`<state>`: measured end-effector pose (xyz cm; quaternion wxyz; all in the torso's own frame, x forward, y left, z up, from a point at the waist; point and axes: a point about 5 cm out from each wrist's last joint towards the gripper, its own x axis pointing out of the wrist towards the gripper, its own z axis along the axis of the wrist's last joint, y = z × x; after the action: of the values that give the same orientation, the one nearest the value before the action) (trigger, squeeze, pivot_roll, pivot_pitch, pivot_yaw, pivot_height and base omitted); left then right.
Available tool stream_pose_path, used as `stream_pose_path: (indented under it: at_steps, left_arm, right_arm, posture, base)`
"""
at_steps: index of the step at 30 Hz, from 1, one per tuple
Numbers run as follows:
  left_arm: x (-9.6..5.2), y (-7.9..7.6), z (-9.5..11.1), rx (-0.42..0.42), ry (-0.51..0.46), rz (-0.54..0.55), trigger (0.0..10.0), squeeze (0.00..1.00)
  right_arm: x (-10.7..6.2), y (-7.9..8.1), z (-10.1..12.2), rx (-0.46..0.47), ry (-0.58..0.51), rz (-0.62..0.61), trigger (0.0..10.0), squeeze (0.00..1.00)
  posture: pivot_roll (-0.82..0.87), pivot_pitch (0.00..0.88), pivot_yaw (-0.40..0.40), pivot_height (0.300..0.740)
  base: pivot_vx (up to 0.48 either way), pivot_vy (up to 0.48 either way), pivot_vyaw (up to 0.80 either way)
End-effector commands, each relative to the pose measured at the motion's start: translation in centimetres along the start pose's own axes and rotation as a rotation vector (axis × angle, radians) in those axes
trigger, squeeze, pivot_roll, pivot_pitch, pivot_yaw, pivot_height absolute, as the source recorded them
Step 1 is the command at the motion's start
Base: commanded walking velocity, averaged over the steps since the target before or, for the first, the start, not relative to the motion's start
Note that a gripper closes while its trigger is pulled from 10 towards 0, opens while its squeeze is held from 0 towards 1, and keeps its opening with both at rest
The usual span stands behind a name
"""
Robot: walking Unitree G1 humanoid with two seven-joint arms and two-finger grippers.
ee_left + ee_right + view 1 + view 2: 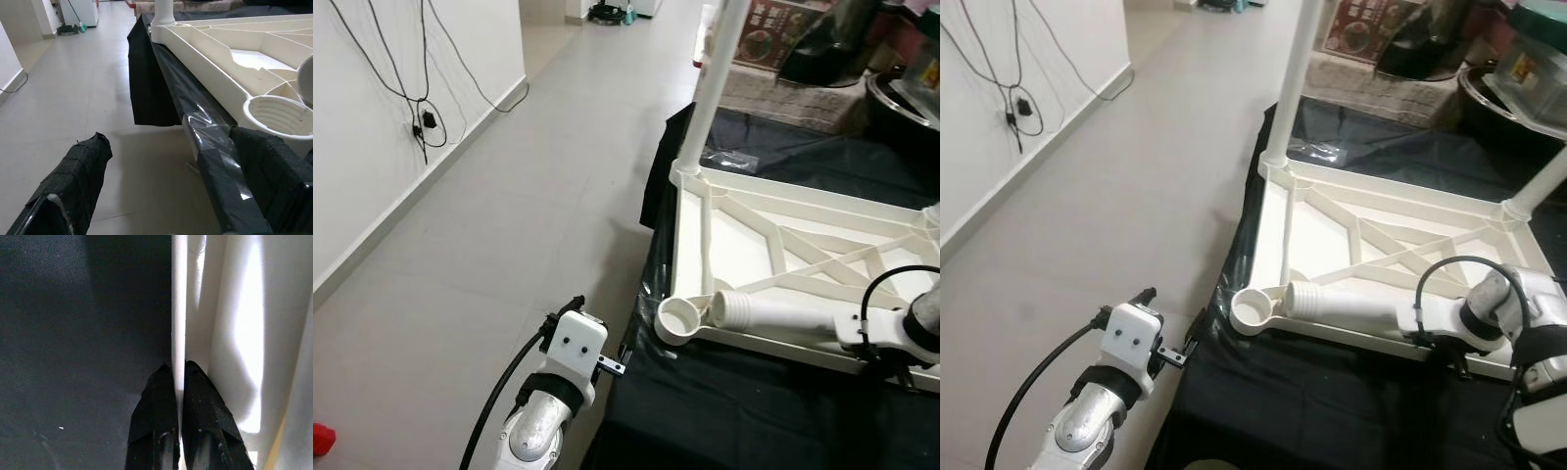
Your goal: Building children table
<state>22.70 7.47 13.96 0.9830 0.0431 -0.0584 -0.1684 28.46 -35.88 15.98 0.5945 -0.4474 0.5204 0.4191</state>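
Black-draped surface (754,411) bears upturned tabletop (744,230), socket (680,318) unfilled.

Legible text: none. A dark red printed box (781,31) is standing at the far end of the black-covered table (744,411), showing pale characters and a round picture, all too small and blurred to read. A yellow-and-red label (928,73) is sitting on a container at the right edge of the head views, its print likewise unreadable. The white plastic table frame (783,245) is carrying no marking that can be made out.
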Motion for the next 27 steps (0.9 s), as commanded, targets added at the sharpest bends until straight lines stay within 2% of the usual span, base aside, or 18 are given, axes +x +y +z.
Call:
stream_pose_path:
  at_steps: [1, 2, 5, 9, 10, 15, 19, 20, 22, 23, 27]
  left_arm:
    - [-0.2, -0.3, -0.5, -0.002, 0.028, -0.009, 10.0, 0.0]
    - [-0.2, -0.3, -0.5, -0.002, 0.028, -0.009, 10.0, 0.0]
    - [-0.2, -0.3, -0.5, -0.002, 0.027, -0.009, 10.0, 0.0]
    - [-0.2, -0.3, -0.4, -0.002, 0.027, -0.008, 10.0, 0.0]
    - [-0.2, -0.3, -0.4, -0.003, 0.027, -0.008, 10.0, 0.0]
    - [-0.2, -0.4, -0.4, -0.003, 0.027, -0.008, 10.0, 0.0]
    - [-0.2, -0.3, -0.5, -0.003, 0.028, -0.007, 10.0, 0.0]
    - [-0.2, -0.3, -0.5, -0.004, 0.028, -0.008, 10.0, 0.0]
    - [-0.2, -0.3, -0.5, -0.004, 0.028, -0.008, 10.0, 0.0]
    - [-0.1, -0.3, -0.5, -0.004, 0.029, -0.007, 10.0, 0.0]
    - [-0.1, -0.3, -0.6, -0.004, 0.031, -0.007, 10.0, 0.0]
  right_arm:
    - [3.5, 2.8, -1.3, 0.051, 0.051, 0.191, 10.0, 0.0]
    - [3.5, 2.8, -1.3, 0.051, 0.051, 0.191, 10.0, 0.0]
    - [3.4, 2.0, 0.5, 0.022, -0.058, 0.152, 10.0, 0.0]
    - [3.1, 1.4, 1.4, -0.035, -0.109, 0.109, 10.0, 0.0]
    - [2.9, 1.3, 1.8, -0.053, -0.128, 0.105, 10.0, 1.0]
    - [2.2, 1.0, 2.3, -0.077, -0.166, 0.109, 10.0, 1.0]
    - [1.8, 0.8, 2.2, -0.087, -0.152, 0.098, 10.0, 1.0]
    - [1.6, 0.8, 2.1, -0.089, -0.145, 0.094, 10.0, 0.63]
    - [1.4, 0.7, 2.1, -0.089, -0.142, 0.091, 10.0, 0.63]
    - [0.8, 0.5, 2.1, -0.089, -0.158, 0.088, 10.0, 0.0]
    - [-0.3, 0.0, 2.5, -0.103, -0.199, 0.065, 10.0, 0.0]
  posture:
    - [0.05, 0.204, -0.045, 0.74]
    - [0.05, 0.204, -0.045, 0.74]
    - [0.05, 0.203, -0.045, 0.74]
    - [0.05, 0.203, -0.047, 0.74]
    - [0.05, 0.204, -0.048, 0.74]
    - [0.05, 0.203, -0.048, 0.74]
    - [0.05, 0.204, -0.047, 0.74]
    - [0.05, 0.203, -0.047, 0.74]
    - [0.05, 0.203, -0.047, 0.74]
    - [0.05, 0.202, -0.046, 0.74]
    - [0.05, 0.202, -0.046, 0.74]
  base:
    - [0.0, 0.0, 0.0]
    - [0.0, 0.0, 0.0]
    - [0.0, 0.0, 0.0]
    - [0.0, 0.0, 0.0]
    - [0.0, 0.0, 0.0]
    - [0.0, 0.0, 0.0]
    - [0.0, 0.0, 0.0]
    - [0.0, 0.0, 0.0]
    - [0.0, 0.0, 0.0]
    - [0.0, 0.0, 0.0]
    - [0.0, 0.0, 0.0]
